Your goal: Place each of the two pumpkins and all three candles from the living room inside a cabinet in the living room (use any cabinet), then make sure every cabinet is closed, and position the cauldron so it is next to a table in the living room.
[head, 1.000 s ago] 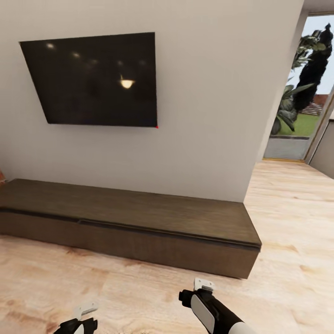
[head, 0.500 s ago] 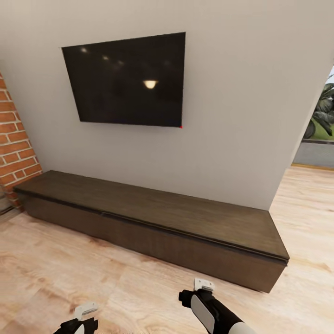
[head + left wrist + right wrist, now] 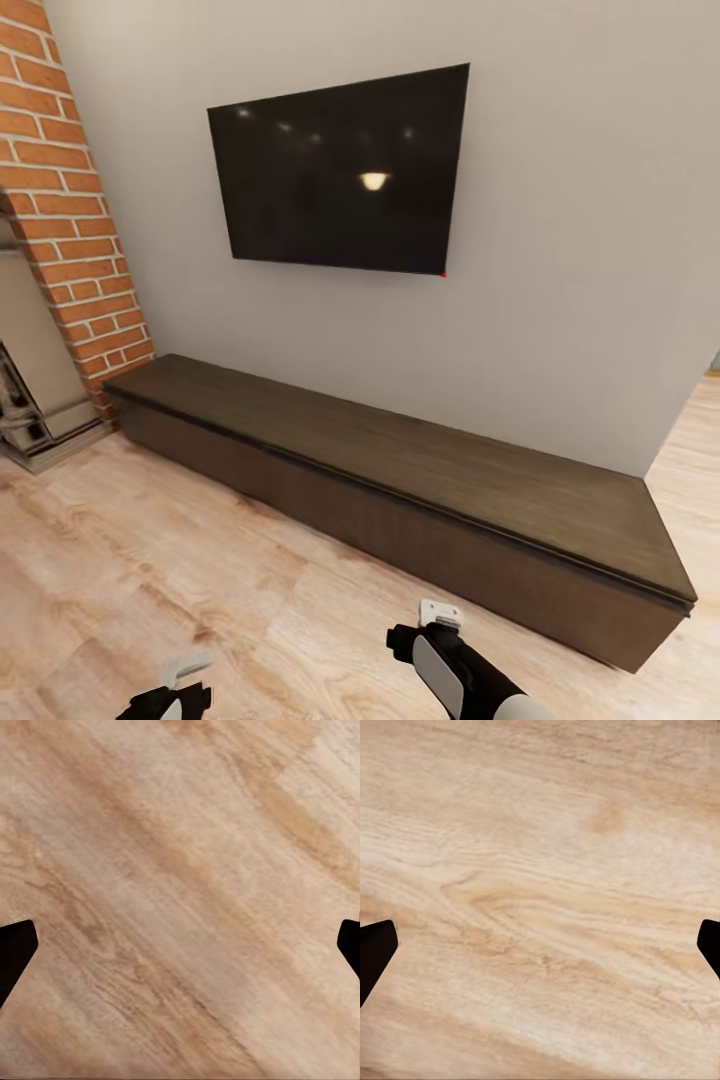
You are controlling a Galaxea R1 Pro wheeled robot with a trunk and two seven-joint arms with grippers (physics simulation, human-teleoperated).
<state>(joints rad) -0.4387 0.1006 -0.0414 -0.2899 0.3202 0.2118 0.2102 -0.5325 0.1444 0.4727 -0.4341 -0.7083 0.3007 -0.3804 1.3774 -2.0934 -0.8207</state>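
The cabinet [image 3: 400, 480] sits shut along the grey wall under the dark TV [image 3: 345, 170]. Left gripper [image 3: 180, 945] and right gripper [image 3: 540, 945] hang over floorboards [image 3: 150, 560], jaws spread, holding nothing.

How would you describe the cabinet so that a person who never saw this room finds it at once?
Find the black television on the pale grey wall. Directly below it, on the wooden floor, stands the cabinet, a long low dark-brown unit running from the brick column towards the right. It is the only dark wood furniture here, and its fronts are shut, without handles.
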